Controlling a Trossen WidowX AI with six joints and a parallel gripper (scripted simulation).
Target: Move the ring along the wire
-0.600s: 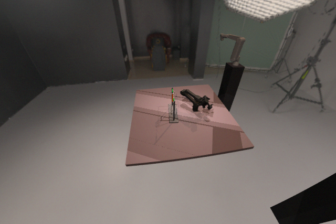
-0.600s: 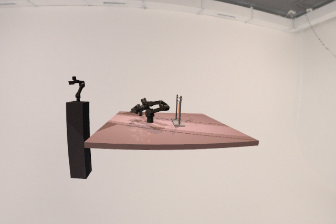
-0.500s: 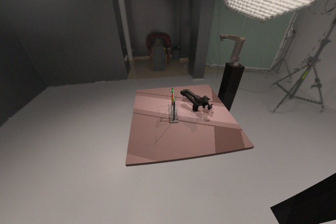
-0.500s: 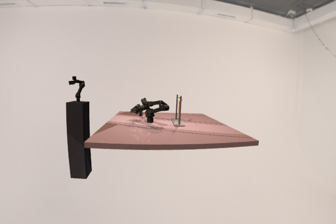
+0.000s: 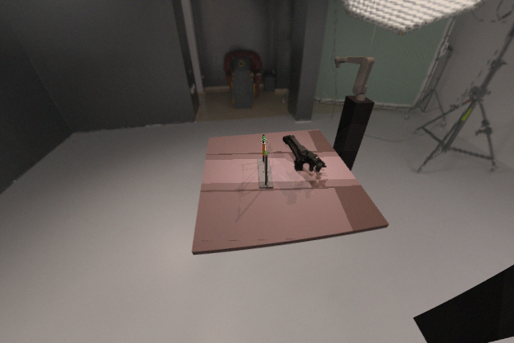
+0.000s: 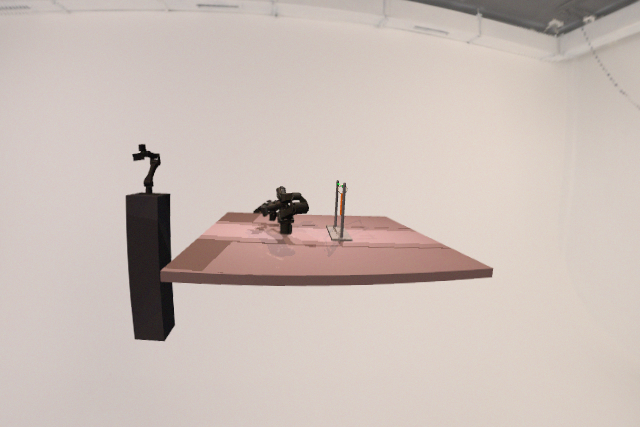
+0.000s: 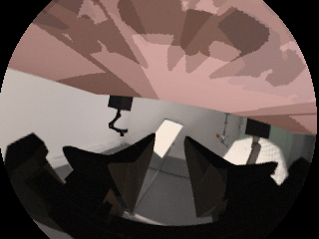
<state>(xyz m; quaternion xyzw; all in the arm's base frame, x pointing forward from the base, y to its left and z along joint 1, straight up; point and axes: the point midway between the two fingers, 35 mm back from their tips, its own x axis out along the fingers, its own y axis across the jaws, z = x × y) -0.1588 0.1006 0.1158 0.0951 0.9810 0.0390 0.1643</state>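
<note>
The ring hangs on the wire by the post farther from the top camera, which is the nearer post in the exterior view. Its orange handle hangs down below it. The near post in the top view has a green part of the wire at its top. The thin grey wire is too small to make out clearly. My gripper is partly open with nothing between its fingers. It is away from the ring, on the far side of the arm's base, and points away from the wire stand.
The wire stand's grey base plate rests on the pink table. My folded arm stands beside it. A black pedestal with another arm stands beyond the table's edge.
</note>
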